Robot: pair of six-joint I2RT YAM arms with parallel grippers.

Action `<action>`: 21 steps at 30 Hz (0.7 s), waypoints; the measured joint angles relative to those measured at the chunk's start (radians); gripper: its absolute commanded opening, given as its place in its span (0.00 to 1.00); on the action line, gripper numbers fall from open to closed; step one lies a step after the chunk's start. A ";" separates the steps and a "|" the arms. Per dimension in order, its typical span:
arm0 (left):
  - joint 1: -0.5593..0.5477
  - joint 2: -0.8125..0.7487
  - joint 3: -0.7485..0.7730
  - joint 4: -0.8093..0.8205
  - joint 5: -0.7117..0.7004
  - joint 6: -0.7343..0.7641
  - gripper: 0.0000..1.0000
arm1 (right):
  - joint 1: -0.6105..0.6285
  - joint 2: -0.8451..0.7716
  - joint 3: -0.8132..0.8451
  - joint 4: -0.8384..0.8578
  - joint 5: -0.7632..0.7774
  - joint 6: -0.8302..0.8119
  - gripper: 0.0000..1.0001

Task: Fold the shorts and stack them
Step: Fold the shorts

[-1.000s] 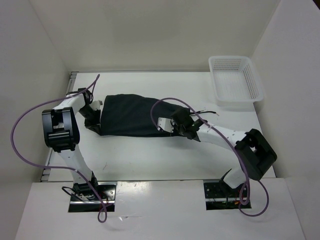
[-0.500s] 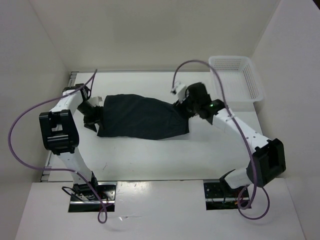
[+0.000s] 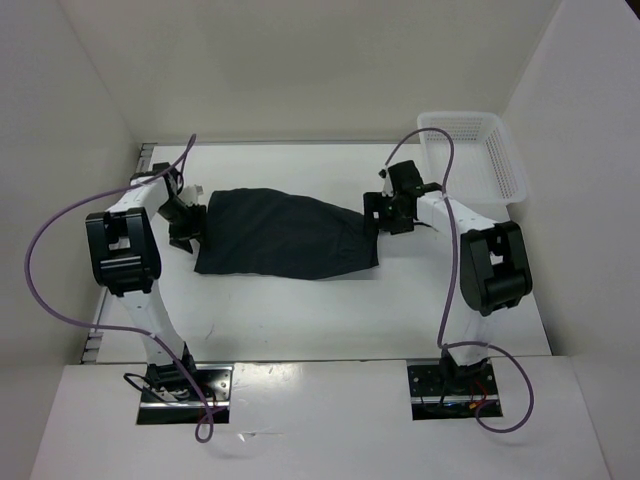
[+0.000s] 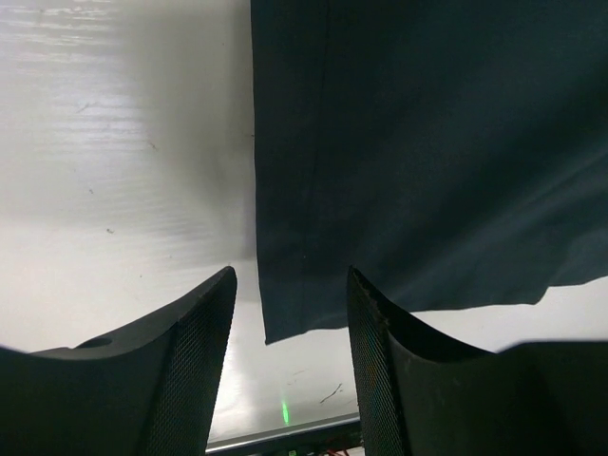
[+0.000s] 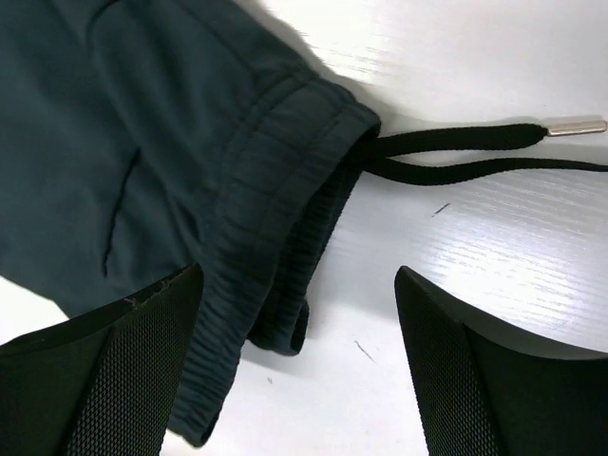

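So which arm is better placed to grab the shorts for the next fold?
Left, narrowly: the left gripper, open, has the shorts' hem corner filling most of the gap between its fingers. The right gripper, also open, has the waistband in only part of its gap, bare table beside it.

White table (image 3: 300, 310), dark shorts (image 3: 280, 235) flat at ctr, white basket (image 3: 475, 160) far-right corner
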 measured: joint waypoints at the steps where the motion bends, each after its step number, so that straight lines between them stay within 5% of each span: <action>1: 0.000 0.008 -0.002 0.003 0.000 0.000 0.58 | -0.007 0.009 0.000 0.002 -0.005 0.011 0.87; 13: -0.006 0.029 -0.057 0.041 0.000 0.000 0.58 | -0.013 0.116 -0.015 0.063 -0.082 0.126 0.80; 19: -0.006 0.029 -0.059 0.040 0.000 0.000 0.58 | -0.013 0.138 -0.018 0.081 -0.105 0.179 0.36; 21: -0.006 0.029 -0.059 0.040 0.000 0.000 0.58 | -0.013 0.146 -0.018 0.085 -0.116 0.192 0.30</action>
